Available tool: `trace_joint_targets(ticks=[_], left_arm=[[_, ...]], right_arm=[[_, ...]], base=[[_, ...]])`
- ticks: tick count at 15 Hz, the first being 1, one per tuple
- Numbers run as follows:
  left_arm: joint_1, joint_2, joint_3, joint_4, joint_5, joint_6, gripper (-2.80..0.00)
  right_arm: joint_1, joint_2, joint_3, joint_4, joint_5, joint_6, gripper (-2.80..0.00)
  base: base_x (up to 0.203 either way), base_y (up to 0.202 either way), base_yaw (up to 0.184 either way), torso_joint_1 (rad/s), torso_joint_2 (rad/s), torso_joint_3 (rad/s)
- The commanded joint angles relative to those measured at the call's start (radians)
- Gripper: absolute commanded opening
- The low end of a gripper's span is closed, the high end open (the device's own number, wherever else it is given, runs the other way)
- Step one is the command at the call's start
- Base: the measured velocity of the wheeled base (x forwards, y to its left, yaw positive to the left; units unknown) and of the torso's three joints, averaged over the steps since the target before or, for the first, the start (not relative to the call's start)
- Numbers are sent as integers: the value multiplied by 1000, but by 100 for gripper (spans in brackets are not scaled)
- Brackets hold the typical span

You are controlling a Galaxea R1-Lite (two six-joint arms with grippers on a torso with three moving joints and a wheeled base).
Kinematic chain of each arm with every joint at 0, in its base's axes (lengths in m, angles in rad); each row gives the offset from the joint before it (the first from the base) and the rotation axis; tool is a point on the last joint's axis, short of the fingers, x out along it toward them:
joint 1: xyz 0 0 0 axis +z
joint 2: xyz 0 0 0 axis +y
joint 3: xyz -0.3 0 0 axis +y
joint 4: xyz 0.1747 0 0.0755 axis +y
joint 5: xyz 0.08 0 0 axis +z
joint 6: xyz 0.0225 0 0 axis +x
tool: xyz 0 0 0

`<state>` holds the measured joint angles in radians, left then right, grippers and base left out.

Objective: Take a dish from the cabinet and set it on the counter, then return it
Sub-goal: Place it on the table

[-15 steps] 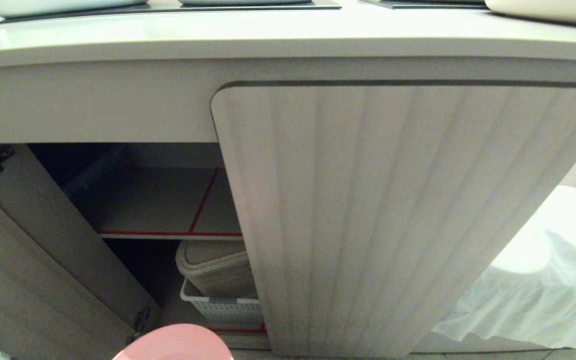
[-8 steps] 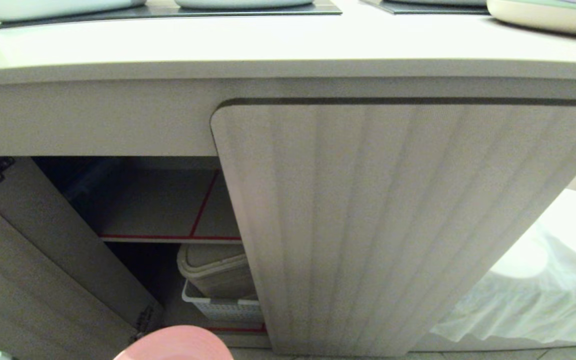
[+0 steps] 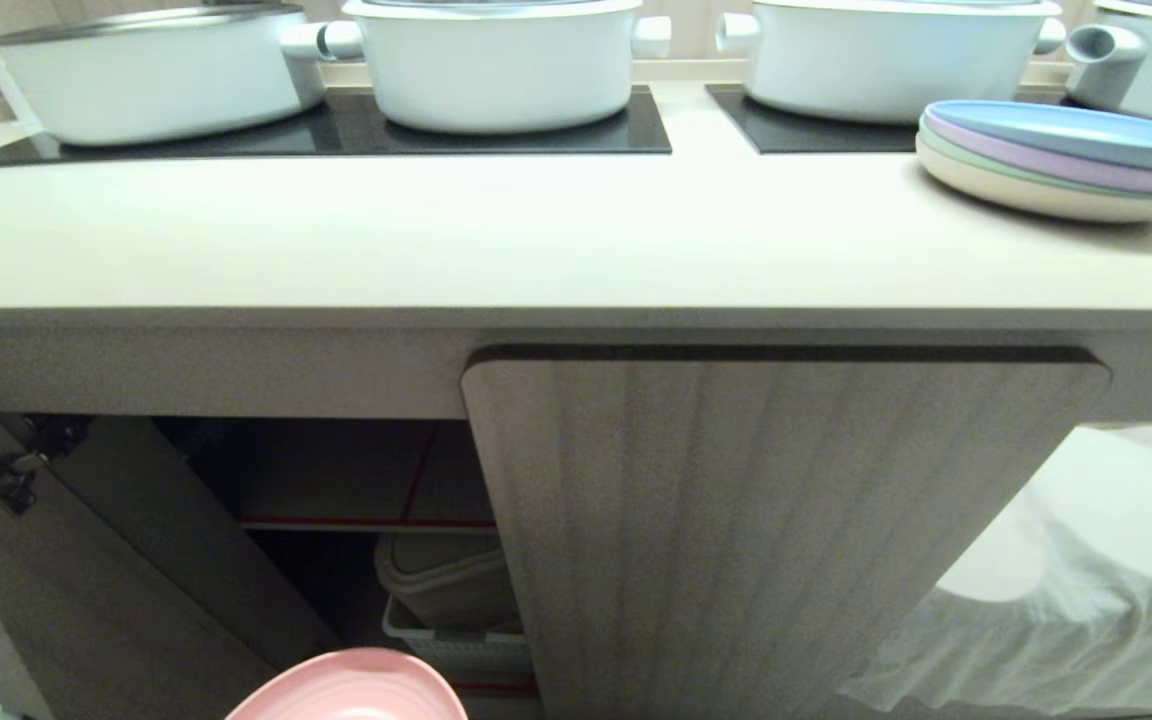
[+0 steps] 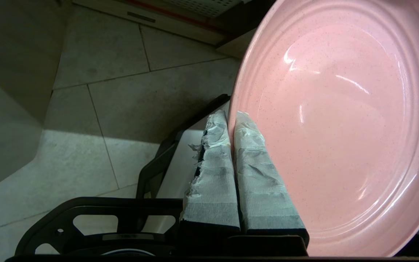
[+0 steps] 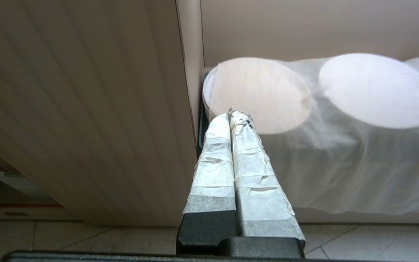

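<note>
Left gripper [image 4: 231,118]: taped fingers pinched on the rim of the pink dish [image 4: 340,127], carried above the tiled floor [image 4: 122,94].
Dish: low before the open cabinet [image 3: 336,480], below the counter [image 3: 536,250].
Right gripper [image 5: 231,114]: fingers pressed together, empty, beside the closed fluted door [image 5: 86,109].
Counter: bears white pots [image 3: 496,60] on black cooktop panels [image 3: 336,130] and stacked plates [image 3: 1066,160].
</note>
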<state>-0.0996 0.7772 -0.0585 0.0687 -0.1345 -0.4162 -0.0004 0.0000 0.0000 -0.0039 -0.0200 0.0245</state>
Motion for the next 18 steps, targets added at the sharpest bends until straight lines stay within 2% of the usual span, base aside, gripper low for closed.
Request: trace_joint_targets(ticks=[1,18], left_arm=[[0,0,0,0,-1,-3,-280],[-3,0,0,0,1,-3,-280]], right_arm=[[-1,0,0,-1,0,0,-280],[0,0,0,-1,0,0,-280]], base=[[0,0,0,188,-476,-281],[0,0,0,233,-519,-288]])
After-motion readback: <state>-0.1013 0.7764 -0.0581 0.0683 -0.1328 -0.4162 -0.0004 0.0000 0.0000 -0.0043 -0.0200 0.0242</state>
